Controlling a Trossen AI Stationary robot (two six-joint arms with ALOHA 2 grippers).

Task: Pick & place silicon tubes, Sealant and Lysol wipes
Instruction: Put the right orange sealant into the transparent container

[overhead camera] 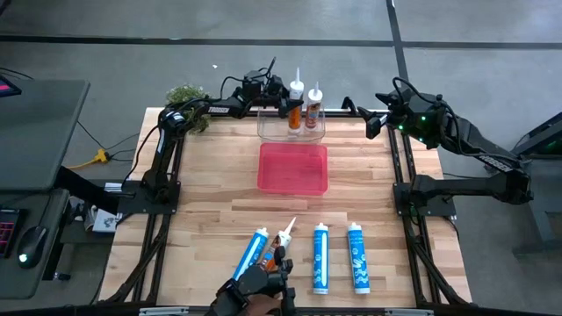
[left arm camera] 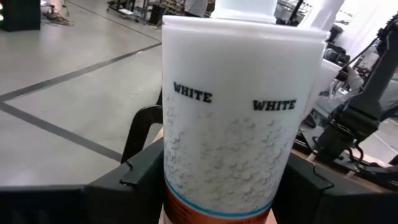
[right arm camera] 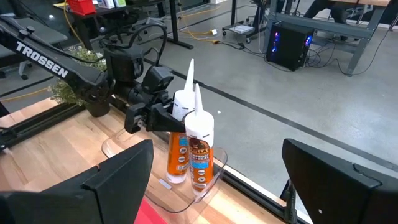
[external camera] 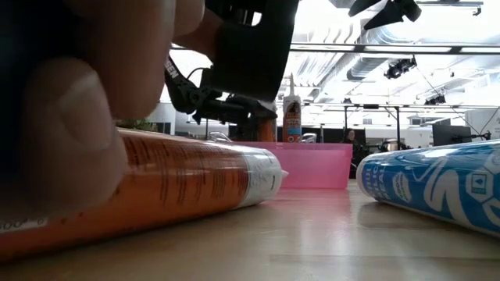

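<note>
Two white-and-orange sealant tubes stand upright, nozzles up, in a clear bin [overhead camera: 268, 130] at the table's far edge. My left gripper [overhead camera: 286, 105] reaches in from the left and is shut on the left tube [overhead camera: 296, 107], which fills the left wrist view [left arm camera: 230, 124]. The second tube [right arm camera: 200, 149] stands just to its right, untouched. My right gripper [overhead camera: 372, 121] hovers open and empty near the far right, to the right of the bin. A pink tray [overhead camera: 293, 167] lies just nearer than the bin. My left gripper pinches the tube's white upper body [left arm camera: 180, 168], below the shoulder, between its two fingers, one on each side. The fingers come level from the table's left. The tube stands upright with its lower end inside the clear bin [right arm camera: 124, 146].
At the near edge a person's hand [overhead camera: 255, 294] rests on an orange-and-white tube [external camera: 172, 179] lying on the table. Three blue-and-white tubes [overhead camera: 320, 256] lie beside it. A small plant [overhead camera: 186, 95] stands at the far left corner.
</note>
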